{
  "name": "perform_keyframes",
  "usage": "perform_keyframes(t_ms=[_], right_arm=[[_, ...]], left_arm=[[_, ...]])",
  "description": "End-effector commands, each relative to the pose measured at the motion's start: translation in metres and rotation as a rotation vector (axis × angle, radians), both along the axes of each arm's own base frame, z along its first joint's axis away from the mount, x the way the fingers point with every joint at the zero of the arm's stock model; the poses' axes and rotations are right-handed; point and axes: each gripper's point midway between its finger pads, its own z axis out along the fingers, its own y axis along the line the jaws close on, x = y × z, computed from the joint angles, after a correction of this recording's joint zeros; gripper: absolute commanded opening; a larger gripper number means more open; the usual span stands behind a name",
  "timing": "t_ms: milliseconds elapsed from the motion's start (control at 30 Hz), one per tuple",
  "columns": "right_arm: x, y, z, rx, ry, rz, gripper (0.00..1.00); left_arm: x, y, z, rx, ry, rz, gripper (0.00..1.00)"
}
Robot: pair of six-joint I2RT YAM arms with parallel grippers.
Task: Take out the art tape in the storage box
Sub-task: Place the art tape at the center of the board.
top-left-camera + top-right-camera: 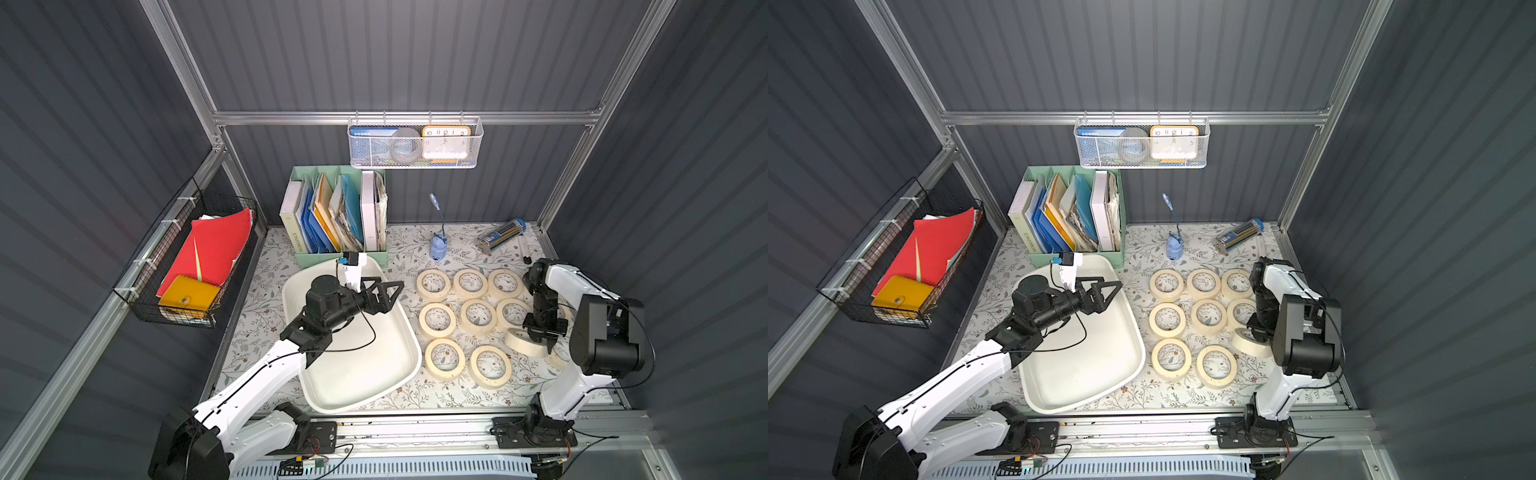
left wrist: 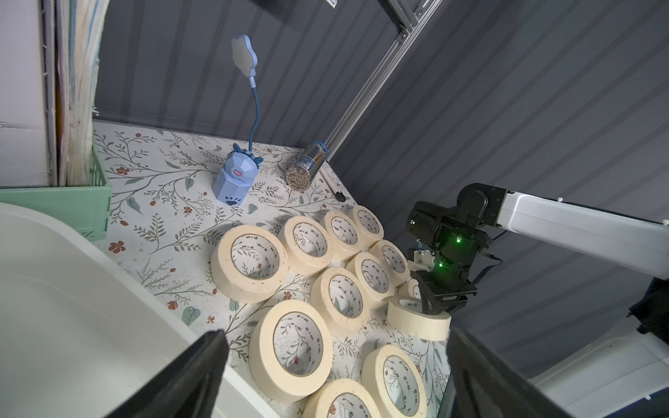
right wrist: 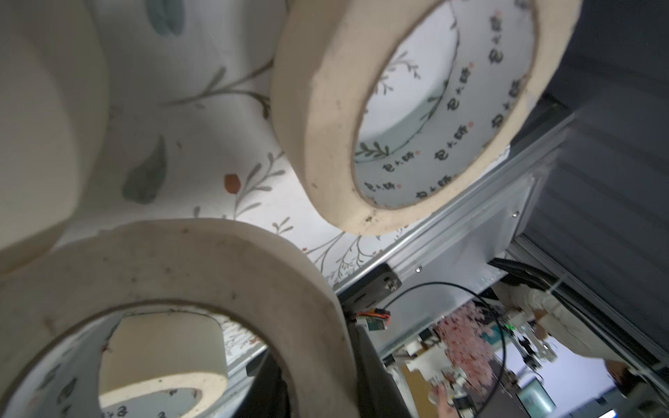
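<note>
Left wrist view: cream tape rolls (image 2: 246, 291), flat matte rings with white printed cores, lie in rows on the floral table (image 2: 163, 188). They are beside the box (image 2: 72, 289), a smooth, glossy white tub with rounded corners. In both top views the left gripper (image 1: 395, 296) hangs over the box, its black jaws spread wide and holding nothing. The right gripper (image 1: 545, 340) is closed narrowly on the wall of one roll (image 1: 524, 343), which sits tilted at the rows' edge, just beside its neighbours.

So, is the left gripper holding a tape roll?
No, in a top view the left gripper stands open and empty by the storage box rim.
</note>
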Motion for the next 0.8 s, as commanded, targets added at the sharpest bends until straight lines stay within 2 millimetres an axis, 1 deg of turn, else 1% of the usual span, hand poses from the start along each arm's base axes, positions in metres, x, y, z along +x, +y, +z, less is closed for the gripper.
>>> perform_keyframes(t_ms=[0,33,67,100,133,200,333,433,533,667,767], right_arm=[[0.015,0.0,-0.001,-0.039,-0.156,0.006,0.0],[0.014,0.0,-0.002,-0.04,-0.179,0.001,0.0],[0.013,0.001,-0.003,-0.04,-0.193,0.0,0.07],[0.009,0.001,-0.004,-0.042,-0.197,-0.005,0.21],[0.007,0.001,-0.005,-0.047,-0.205,-0.007,0.32],[0.004,-0.001,-0.006,-0.061,-0.215,-0.009,0.44],[0.003,-0.003,-0.002,-0.083,-0.245,-0.014,0.46],[0.008,-0.003,0.01,-0.082,-0.299,-0.015,0.46],[0.013,0.005,0.023,-0.065,-0.334,0.005,0.46],[0.016,0.029,0.044,-0.056,-0.366,0.07,0.46],[0.023,0.061,0.056,-0.03,-0.409,0.166,0.46]], left_arm=[[0.004,0.001,0.004,-0.016,-0.008,0.011,1.0],[0.005,0.0,0.004,-0.016,-0.008,0.007,1.0],[0.005,0.0,0.004,-0.018,-0.005,0.005,1.0],[0.005,-0.001,0.004,-0.018,-0.005,0.003,1.0],[0.006,-0.002,0.005,-0.018,-0.005,-0.002,1.0],[0.006,-0.004,0.004,-0.018,-0.003,-0.009,1.0],[0.007,-0.005,0.005,-0.024,-0.001,-0.013,1.0],[0.007,-0.005,0.005,-0.026,0.001,-0.014,1.0],[0.009,-0.006,0.004,-0.026,0.004,-0.014,1.0],[0.011,-0.007,0.004,-0.031,0.006,-0.015,1.0],[0.013,-0.007,0.003,-0.025,0.011,-0.008,1.0]])
